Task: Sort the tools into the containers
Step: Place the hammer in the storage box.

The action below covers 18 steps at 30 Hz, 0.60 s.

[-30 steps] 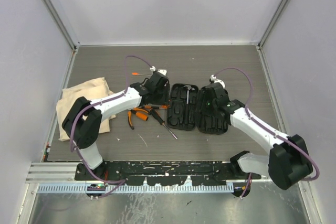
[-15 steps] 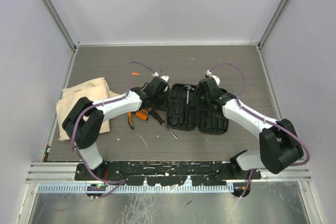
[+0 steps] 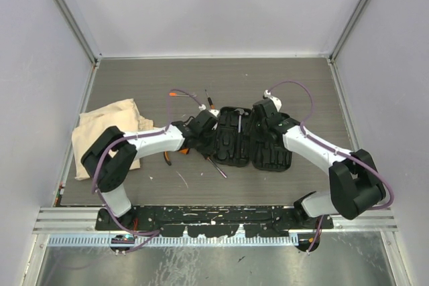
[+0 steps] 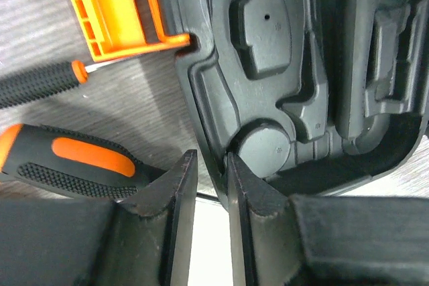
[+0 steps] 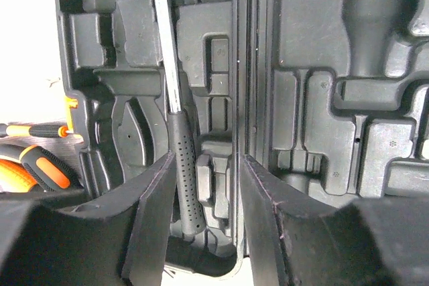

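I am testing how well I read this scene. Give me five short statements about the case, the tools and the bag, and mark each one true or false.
1. The hammer lies in a slot of the case. True.
2. The case is shut. False: it lies open, with both halves flat.
3. The bag lies on the right arm's side of the case. False: it is on the left arm's side.
4. A screwdriver lies on the table, outside the case. True.
5. The right gripper is shut. False: its jaws stand wide apart over the case.
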Available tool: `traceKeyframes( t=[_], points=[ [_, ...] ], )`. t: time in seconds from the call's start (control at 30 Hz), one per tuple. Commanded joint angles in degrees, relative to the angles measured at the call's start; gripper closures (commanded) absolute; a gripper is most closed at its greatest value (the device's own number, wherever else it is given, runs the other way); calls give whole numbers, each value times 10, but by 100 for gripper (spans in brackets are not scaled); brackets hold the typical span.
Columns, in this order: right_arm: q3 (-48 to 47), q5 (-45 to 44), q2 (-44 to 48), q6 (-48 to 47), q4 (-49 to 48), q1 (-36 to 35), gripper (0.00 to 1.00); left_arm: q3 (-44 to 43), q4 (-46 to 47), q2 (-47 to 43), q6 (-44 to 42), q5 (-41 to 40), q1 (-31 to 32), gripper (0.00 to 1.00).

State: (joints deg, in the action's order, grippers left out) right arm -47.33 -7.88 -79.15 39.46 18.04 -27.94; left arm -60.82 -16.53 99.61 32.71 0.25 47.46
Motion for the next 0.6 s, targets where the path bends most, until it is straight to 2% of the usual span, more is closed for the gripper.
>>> traceKeyframes(
  t=[0.0, 0.57],
  points=[
    [-21, -9, -8, 4, -14, -10, 52, 10, 14, -25, 14, -7, 14, 75],
    [-79, -18, -122, -12, -20, -49, 60, 30, 14, -51, 25, -16, 38, 81]
  ],
)
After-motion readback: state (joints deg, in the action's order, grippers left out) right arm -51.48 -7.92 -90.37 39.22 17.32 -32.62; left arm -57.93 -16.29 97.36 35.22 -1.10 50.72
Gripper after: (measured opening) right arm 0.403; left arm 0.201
